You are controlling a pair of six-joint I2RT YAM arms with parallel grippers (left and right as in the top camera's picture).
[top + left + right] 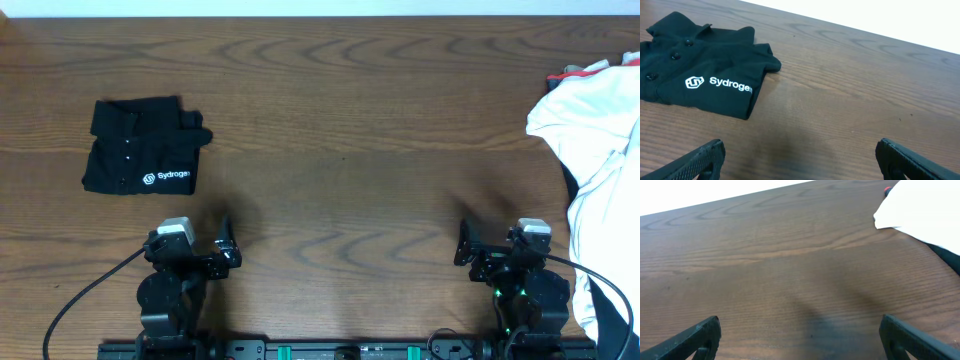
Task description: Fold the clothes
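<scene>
The clothes are a crumpled white pile at the table's right edge, running out of frame; one corner of the clothes shows at the top right of the right wrist view. My right gripper is open over bare wood, left of and nearer than the pile, with nothing between its fingers. Low at the front left, my left gripper is also open and empty, with only wood below it.
A folded black shirt with white "Sydrogen" lettering lies at the left, beyond my left gripper. Something dark and a bit of red peek out from under the white pile. The wooden table spans the whole view.
</scene>
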